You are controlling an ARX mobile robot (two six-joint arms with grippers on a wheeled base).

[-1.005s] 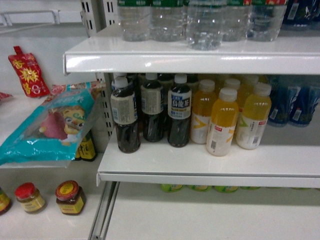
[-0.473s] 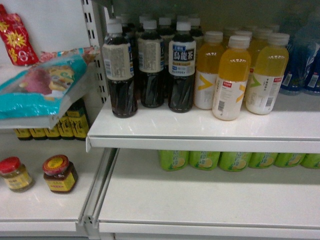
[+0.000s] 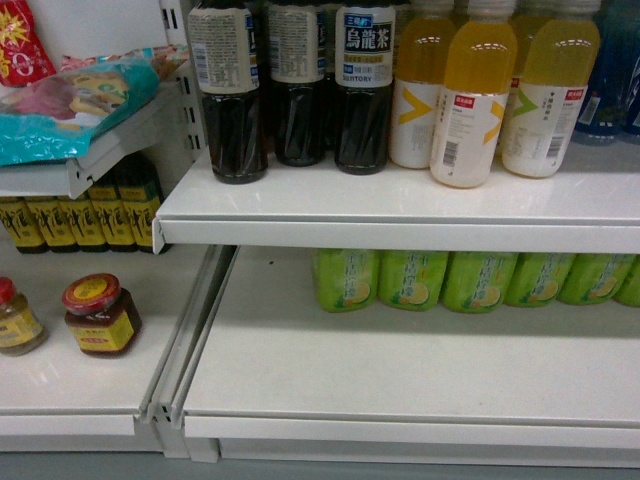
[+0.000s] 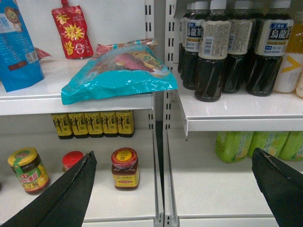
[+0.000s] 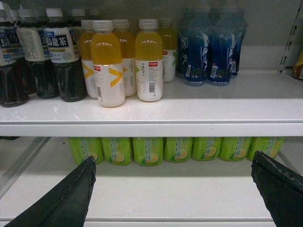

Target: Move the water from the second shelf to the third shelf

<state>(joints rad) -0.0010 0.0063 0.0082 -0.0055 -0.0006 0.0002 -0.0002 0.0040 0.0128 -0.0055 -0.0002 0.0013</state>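
White shelves (image 3: 400,205) carry, from the left edge, dark tea bottles (image 3: 365,85) cut off at the neck by the head view's top, then orange drink bottles (image 3: 465,100), then blurred blue bottles (image 5: 208,52) toward the right edge. Green-wrapped bottles (image 3: 410,280) below are half hidden under the shelf lip. The water shows in no view, and both the left hand (image 4: 175,189) and right hand (image 5: 175,189) are spread wide, holding nothing.

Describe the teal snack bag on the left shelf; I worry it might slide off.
The teal snack bag is a glossy plastic pouch with a pinkish picture on its top face. It lies flat on the white shelf, left of the dark tea bottles, its front edge overhanging the shelf lip. Nothing rests on it, and no end effector touches it.
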